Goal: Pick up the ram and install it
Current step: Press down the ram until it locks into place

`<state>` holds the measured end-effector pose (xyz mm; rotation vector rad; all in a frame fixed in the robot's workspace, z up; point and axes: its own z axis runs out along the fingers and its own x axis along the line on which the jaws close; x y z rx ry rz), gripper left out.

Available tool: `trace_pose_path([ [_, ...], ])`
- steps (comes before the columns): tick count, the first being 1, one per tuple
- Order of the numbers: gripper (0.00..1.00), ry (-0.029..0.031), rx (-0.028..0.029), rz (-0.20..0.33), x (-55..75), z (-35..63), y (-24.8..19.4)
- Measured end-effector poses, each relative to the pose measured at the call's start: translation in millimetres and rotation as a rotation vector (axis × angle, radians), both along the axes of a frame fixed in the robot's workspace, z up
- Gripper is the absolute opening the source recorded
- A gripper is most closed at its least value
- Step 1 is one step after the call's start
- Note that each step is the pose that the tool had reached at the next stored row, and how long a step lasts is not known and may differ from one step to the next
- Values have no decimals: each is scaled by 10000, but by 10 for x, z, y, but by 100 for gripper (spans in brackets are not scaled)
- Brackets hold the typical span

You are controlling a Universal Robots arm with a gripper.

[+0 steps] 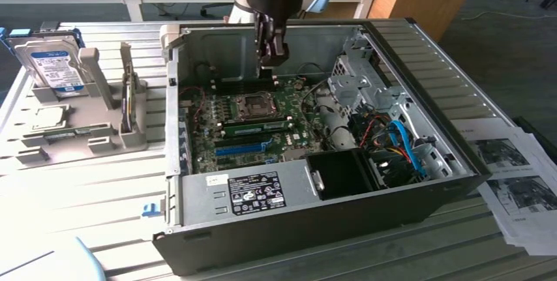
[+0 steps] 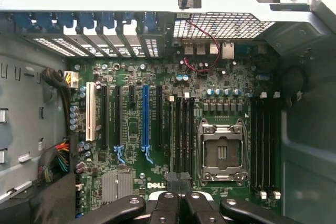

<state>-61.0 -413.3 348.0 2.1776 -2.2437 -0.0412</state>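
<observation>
One open computer case point(image 1: 348, 222) is set on the desk, its motherboard point(image 1: 301, 139) lying beneath the hand point(image 1: 272, 59), which is clenched with nothing seen in it. The ram point(image 1: 261, 126) is judged already seated directly below, its long axis along the slot, pointing away from the hand; both latches need checking.

Black gripper point(image 1: 270, 56) hangs off a dark cylindrical wrist, glossy black linkage bars dotted with silver screws
</observation>
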Motion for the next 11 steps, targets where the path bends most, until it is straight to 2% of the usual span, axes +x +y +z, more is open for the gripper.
trace_pose_path([
  [3, 9, 0, -1, -385, 0, 0, 0],
  [11, 9, 0, 0, -1829, 0, -2, 0],
])
